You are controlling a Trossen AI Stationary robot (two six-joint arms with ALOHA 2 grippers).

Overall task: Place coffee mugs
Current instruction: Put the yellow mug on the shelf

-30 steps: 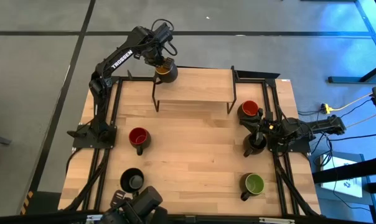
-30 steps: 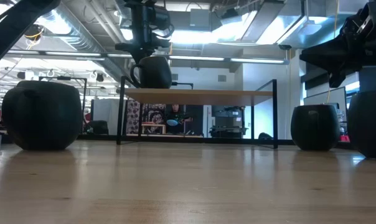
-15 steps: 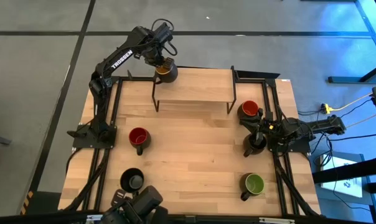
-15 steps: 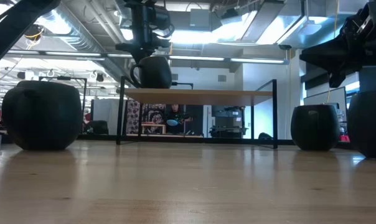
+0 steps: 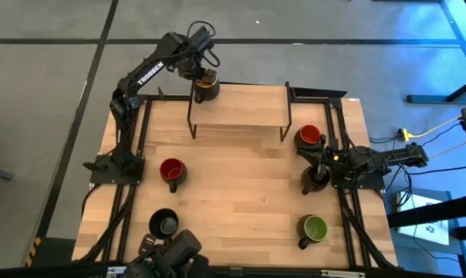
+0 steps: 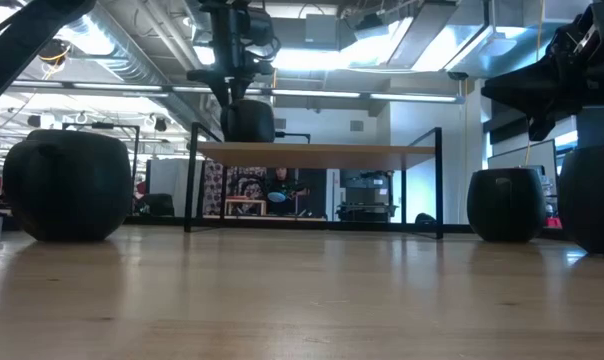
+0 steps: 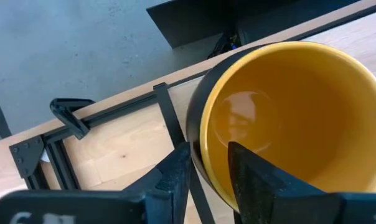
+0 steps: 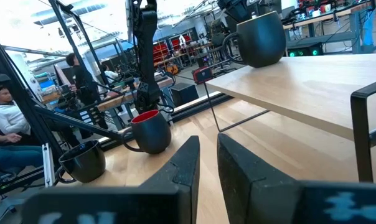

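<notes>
Since a second ago, the left gripper (image 5: pixel 202 77) has turned the yellow-lined mug (image 5: pixel 205 86) at the back left corner of the wooden shelf (image 5: pixel 248 108), its fingers (image 7: pixel 175 180) clamped over the rim. A good release needs the base flat on the board, clear of the edge, then a straight lift. Contact underneath is hard to judge. Right of the shelf, the right gripper (image 8: pixel 203 168) waits, fingers slightly apart.
</notes>
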